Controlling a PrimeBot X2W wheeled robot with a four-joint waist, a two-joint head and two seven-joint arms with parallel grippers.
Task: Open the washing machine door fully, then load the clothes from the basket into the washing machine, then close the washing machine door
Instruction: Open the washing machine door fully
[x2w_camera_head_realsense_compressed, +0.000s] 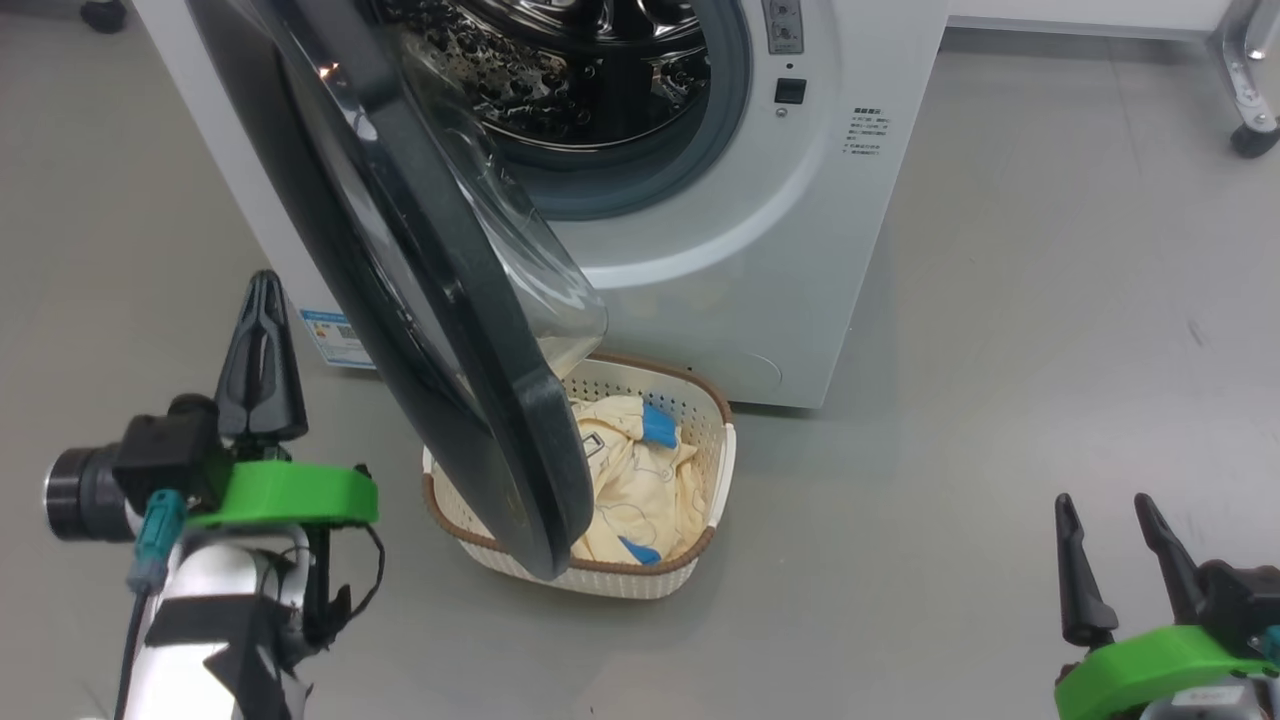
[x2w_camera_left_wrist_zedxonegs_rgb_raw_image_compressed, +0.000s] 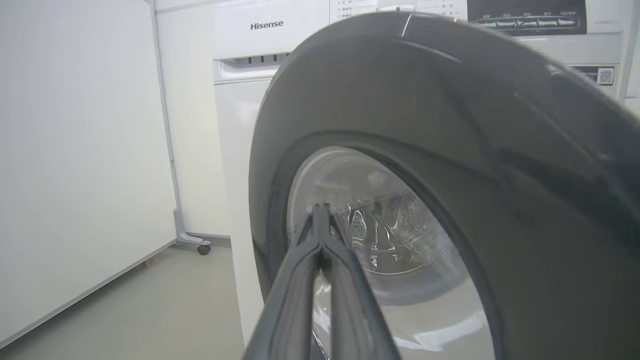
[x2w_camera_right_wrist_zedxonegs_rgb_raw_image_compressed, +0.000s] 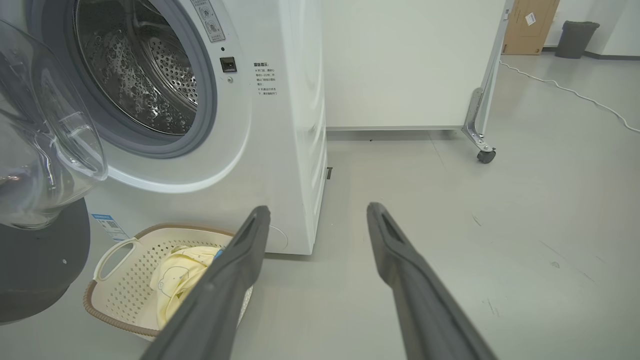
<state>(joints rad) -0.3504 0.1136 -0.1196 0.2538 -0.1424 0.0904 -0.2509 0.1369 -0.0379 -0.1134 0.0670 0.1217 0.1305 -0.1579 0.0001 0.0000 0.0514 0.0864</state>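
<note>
The door (x2w_camera_head_realsense_compressed: 440, 330) hangs partly open from the washer (x2w_camera_head_realsense_compressed: 780, 260), over the basket (x2w_camera_head_realsense_compressed: 722, 470) of clothes (x2w_camera_head_realsense_compressed: 640, 480) at the washer's foot. Left gripper (x2w_camera_head_realsense_compressed: 264, 280), before the washer's left corner: 2 fingers pressed together, empty. Right gripper (x2w_camera_head_realsense_compressed: 1102, 505), well before its right side: fingers spread.

On my left wrist cam the left gripper (x2w_camera_left_wrist_zedxonegs_rgb_raw_image_compressed: 322, 212) comes up from bottom centre, fingers pressed together, tips aimed at the glass window (x2w_camera_left_wrist_zedxonegs_rgb_raw_image_compressed: 380, 240) of the washing machine door (x2w_camera_left_wrist_zedxonegs_rgb_raw_image_compressed: 400, 100). Can't tell if the tips touch the glass. The door's dark ring takes up centre & right of frame. The white washing machine (x2w_camera_left_wrist_zedxonegs_rgb_raw_image_compressed: 240, 125) w/ Hisense logo sits behind it, upper centre. A wheeled white panel (x2w_camera_left_wrist_zedxonegs_rgb_raw_image_compressed: 75, 150) is at left, grey floor (x2w_camera_left_wrist_zedxonegs_rgb_raw_image_compressed: 150, 310) lower left.
</note>
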